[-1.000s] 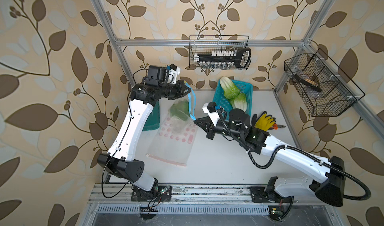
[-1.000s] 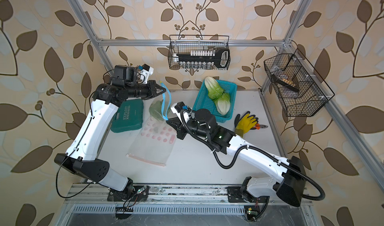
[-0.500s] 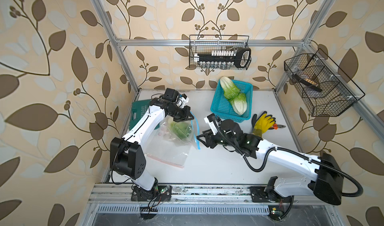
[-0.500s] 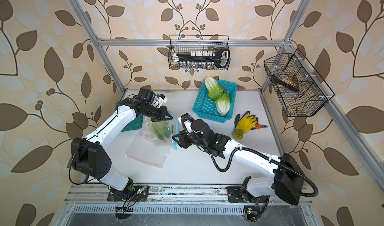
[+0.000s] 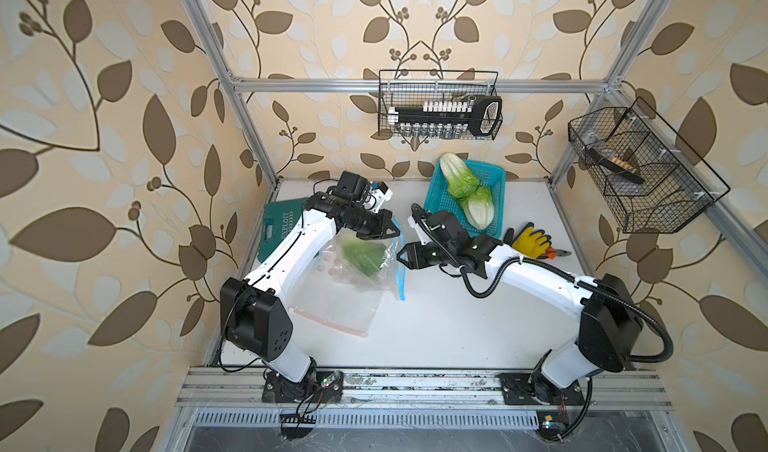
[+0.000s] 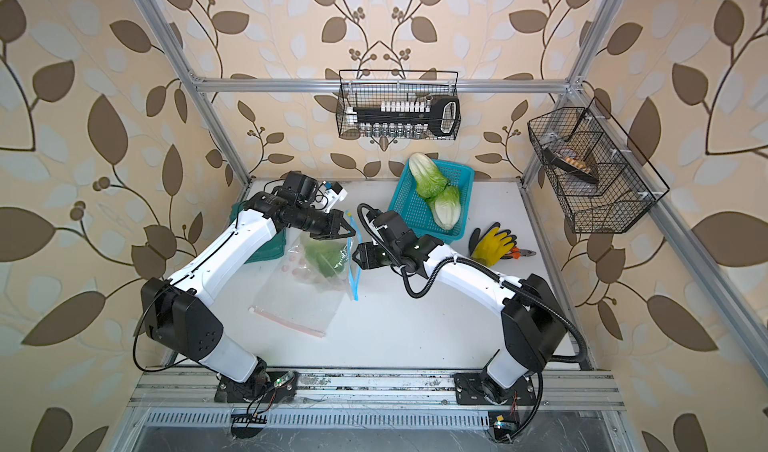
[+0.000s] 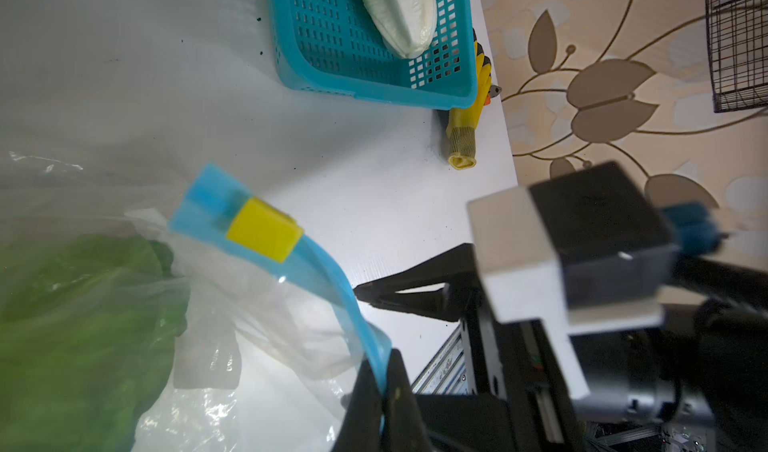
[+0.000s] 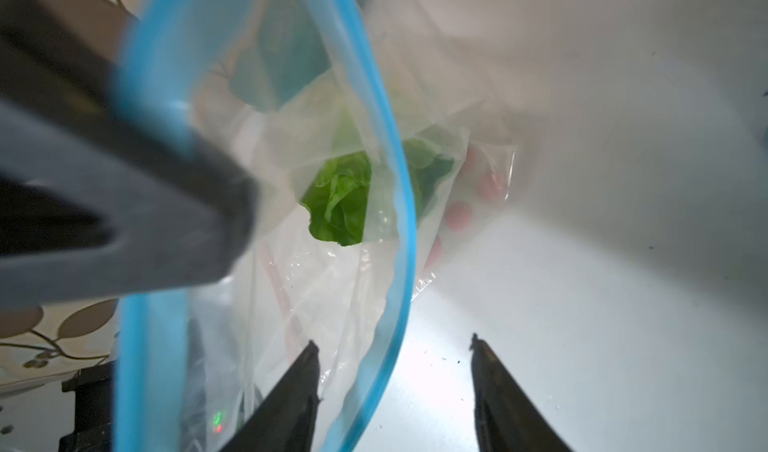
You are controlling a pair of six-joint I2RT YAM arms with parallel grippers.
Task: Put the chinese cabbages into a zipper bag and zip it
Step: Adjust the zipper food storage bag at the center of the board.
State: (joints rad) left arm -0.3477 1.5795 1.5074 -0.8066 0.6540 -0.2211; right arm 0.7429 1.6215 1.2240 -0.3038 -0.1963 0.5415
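Note:
A clear zipper bag (image 5: pixel 345 296) with a blue zip strip (image 7: pixel 324 271) and a yellow slider (image 7: pixel 264 235) lies on the white table. One of the chinese cabbages (image 5: pixel 361 256) is inside it. My left gripper (image 7: pixel 382 371) is shut on the blue strip and holds the bag's mouth up, as both top views show (image 6: pixel 351 233). My right gripper (image 8: pixel 392 341) is open at the mouth, with the strip's free side running between its fingers; in a top view it (image 5: pixel 401 258) is just below the left gripper. Two more cabbages (image 5: pixel 457 175) (image 5: pixel 478 206) lie in the teal basket (image 5: pixel 496 179).
A green tool case (image 5: pixel 282 229) lies under the left arm by the wall. A yellow glove (image 5: pixel 530 240) and pliers (image 5: pixel 557 253) sit right of the basket. Wire baskets (image 5: pixel 440 109) (image 5: pixel 636 171) hang on the back and right frame.
The left gripper has come down with the bag, and the cabbage inside now rests low on the table. The right gripper went from shut to open and moved down to the bag's mouth.

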